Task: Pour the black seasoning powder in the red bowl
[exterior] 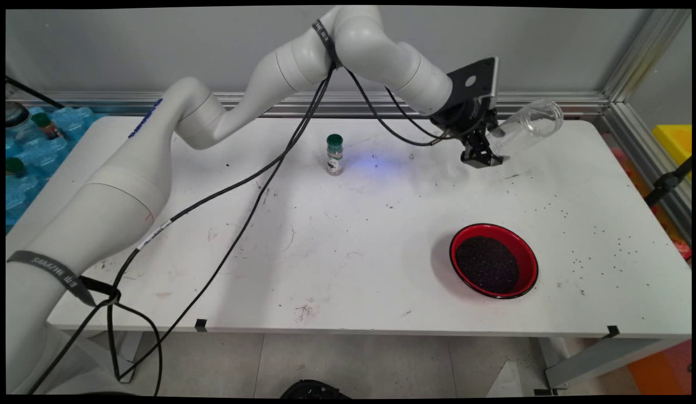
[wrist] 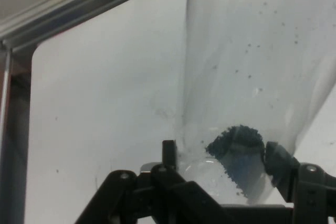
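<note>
We see gripper (exterior: 482,159) clamped on clear jar (exterior: 529,124)'s base, jar tilted, mouth pointing away from red bowl (exterior: 493,260).

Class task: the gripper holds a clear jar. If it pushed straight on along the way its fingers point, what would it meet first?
Beyond the clear jar that the gripper already clamps, it points steeply down, so probably the bare white table just beneath it; depth is unclear.

The bowl (exterior: 493,260) is sitting on the table (exterior: 348,269) toward five o'clock, grains (exterior: 487,264) lying in it. The shaker (exterior: 334,154) is standing toward eleven o'clock. The jar (exterior: 529,124) is tilting in the gripper (exterior: 482,159) at one o'clock.
</note>
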`<control>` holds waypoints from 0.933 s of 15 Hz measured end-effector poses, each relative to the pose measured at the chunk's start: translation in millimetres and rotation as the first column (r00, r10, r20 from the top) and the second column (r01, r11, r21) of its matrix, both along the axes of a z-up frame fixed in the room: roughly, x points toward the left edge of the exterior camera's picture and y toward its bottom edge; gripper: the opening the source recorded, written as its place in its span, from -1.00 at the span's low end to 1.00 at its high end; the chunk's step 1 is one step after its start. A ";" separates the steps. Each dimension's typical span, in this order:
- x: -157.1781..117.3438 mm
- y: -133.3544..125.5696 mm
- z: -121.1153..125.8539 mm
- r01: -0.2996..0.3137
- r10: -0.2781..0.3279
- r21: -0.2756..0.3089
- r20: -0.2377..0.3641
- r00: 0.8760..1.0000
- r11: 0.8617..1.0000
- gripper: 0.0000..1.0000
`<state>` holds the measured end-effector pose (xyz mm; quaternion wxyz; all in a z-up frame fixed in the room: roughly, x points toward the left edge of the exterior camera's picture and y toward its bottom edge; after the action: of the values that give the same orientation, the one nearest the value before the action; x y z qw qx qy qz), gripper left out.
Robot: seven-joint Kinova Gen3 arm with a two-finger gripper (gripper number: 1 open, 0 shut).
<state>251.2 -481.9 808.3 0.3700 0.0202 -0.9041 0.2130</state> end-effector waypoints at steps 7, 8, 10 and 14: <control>11.2 -11.0 -13.4 -0.087 0.097 0.122 -0.082 0.992 0.989 -1.00; 12.3 -11.9 -15.8 -0.094 0.107 0.135 -0.089 0.990 0.986 -1.00; 14.6 -13.8 -21.5 -0.110 0.128 0.160 -0.104 0.986 0.981 -1.00; 19.2 -16.5 -34.3 -0.142 0.171 0.198 -0.137 0.976 0.970 -1.00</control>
<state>270.4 -498.4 774.0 0.4167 0.1426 -0.8846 0.1533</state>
